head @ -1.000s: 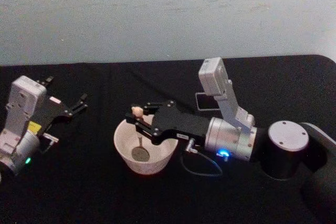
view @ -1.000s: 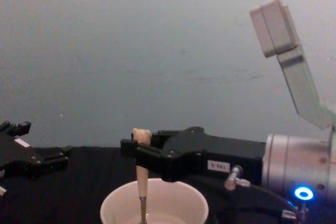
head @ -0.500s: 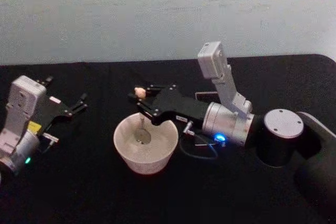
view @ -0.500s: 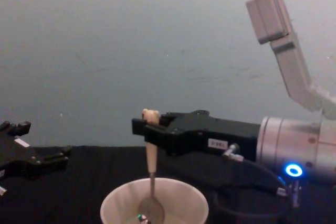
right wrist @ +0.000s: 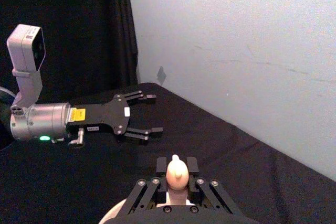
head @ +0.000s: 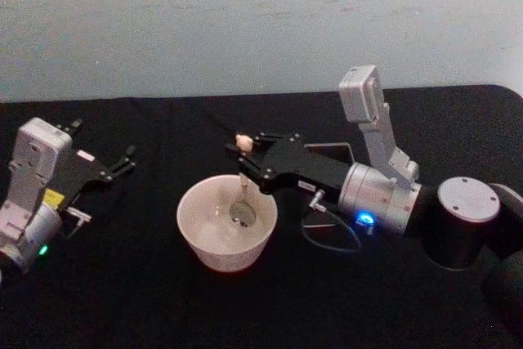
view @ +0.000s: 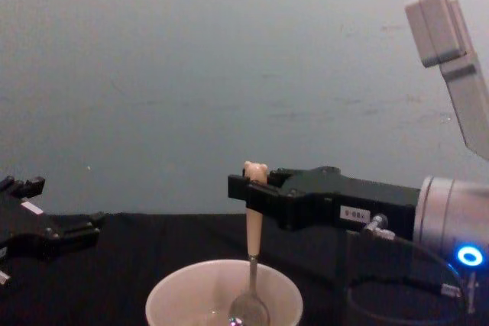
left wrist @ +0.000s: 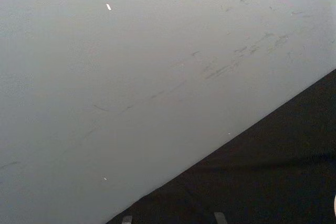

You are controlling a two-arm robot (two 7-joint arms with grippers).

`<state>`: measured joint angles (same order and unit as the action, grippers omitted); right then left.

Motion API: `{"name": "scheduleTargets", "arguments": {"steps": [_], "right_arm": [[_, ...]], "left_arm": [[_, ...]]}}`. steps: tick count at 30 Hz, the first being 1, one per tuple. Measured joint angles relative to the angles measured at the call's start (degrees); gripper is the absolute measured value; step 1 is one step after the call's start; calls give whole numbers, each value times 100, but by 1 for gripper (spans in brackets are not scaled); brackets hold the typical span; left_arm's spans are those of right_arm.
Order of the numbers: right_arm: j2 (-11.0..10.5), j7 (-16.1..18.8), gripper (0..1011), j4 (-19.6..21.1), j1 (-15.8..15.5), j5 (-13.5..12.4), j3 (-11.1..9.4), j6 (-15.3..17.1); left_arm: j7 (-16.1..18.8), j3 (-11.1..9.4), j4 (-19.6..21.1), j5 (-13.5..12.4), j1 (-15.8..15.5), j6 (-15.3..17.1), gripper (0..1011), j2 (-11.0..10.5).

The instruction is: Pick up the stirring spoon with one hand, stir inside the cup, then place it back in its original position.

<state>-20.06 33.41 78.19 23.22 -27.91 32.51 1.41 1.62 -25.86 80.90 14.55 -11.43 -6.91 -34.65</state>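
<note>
Right gripper (head: 242,155): fingers pinch the tapered beige handle of the slim, bear-headed stirring spoon (view: 253,225), holding it upright. The spoon's small metal bowl sits inside the wide, round cream-white cup (head: 216,255), toward 3 o'clock of centre. Left gripper (head: 105,139): parked at the cup's 9 o'clock, fingers spread, holding nothing.

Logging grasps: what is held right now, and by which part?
The right gripper grips the slim bear-topped stirring spoon by its beige handle's top, just below the bear head. The open left gripper holds nothing.
</note>
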Motion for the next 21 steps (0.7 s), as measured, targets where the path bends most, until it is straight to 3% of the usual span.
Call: {"name": "scheduleTargets", "arguments": {"steps": [12, 21], "right_arm": [[-54, -11, 214, 44, -49, -55, -14, 55], [-201, 182, 214, 34, -14, -125, -16, 42]], "left_arm": [[0, 0, 0, 0, 0, 0, 1001, 0], [0, 0, 0, 0, 0, 0, 1001, 0]]}}
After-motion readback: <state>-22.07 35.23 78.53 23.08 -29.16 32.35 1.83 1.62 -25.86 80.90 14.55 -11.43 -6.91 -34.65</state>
